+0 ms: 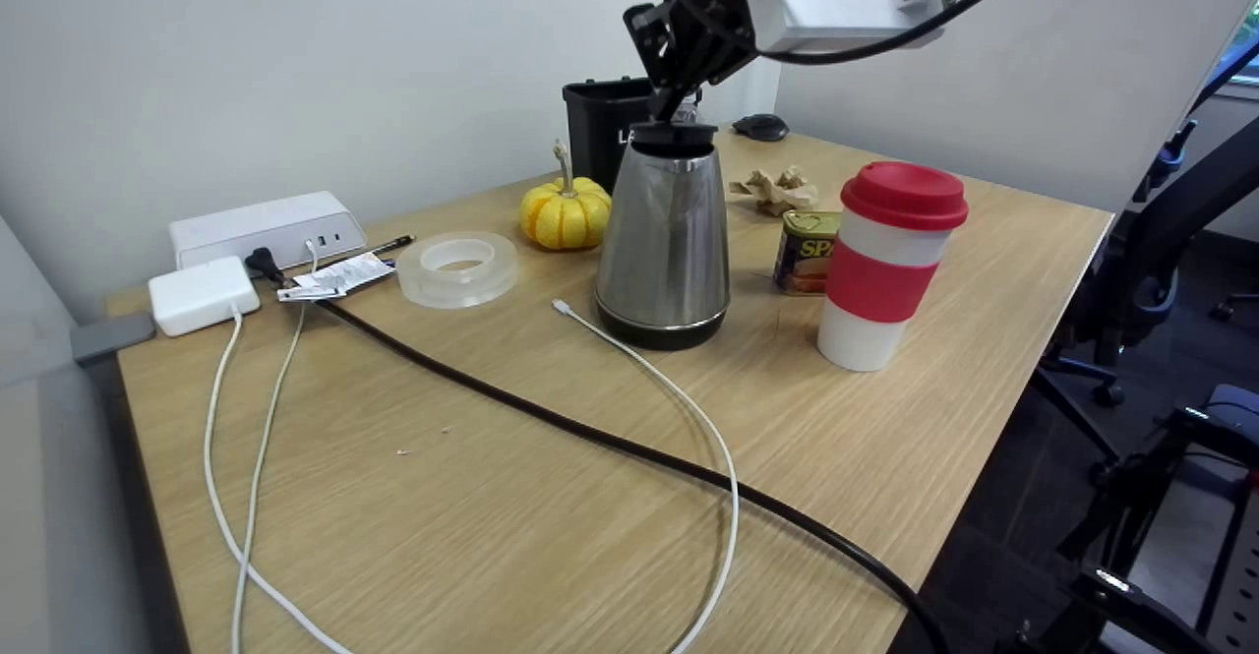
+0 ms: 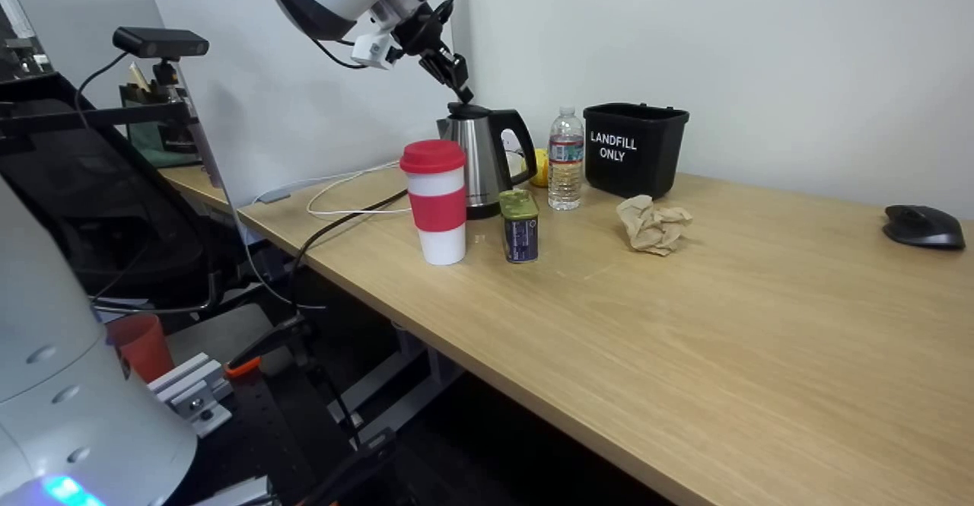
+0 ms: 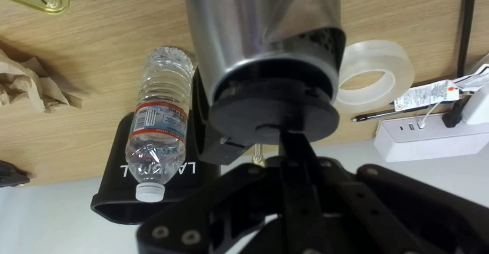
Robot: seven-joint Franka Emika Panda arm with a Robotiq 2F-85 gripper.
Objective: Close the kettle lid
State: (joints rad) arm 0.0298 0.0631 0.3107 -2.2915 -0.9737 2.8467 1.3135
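Observation:
The brushed-steel kettle point(image 1: 664, 241) stands upright on the table in both exterior views point(image 2: 472, 160), with its black handle point(image 2: 526, 141) towards the bin. Its round black lid point(image 1: 674, 133) lies over the top opening. In the wrist view the lid point(image 3: 259, 112) is a flat disc with a dark gap between it and the steel rim, so it sits a little raised. My gripper point(image 3: 293, 141) is shut with nothing between the fingers. Its fingertips are at the lid's top face and appear to touch it; they also show above the lid in both exterior views point(image 1: 664, 108) point(image 2: 466, 97).
A white cup with red lid point(image 1: 890, 266) and a meat can point(image 2: 520, 226) stand close to the kettle. A water bottle point(image 2: 565, 163), a black bin point(image 2: 635, 148) and a yellow pumpkin point(image 1: 564, 213) are behind it. A tape roll point(image 1: 457, 275) and cables point(image 1: 590, 433) lie nearby.

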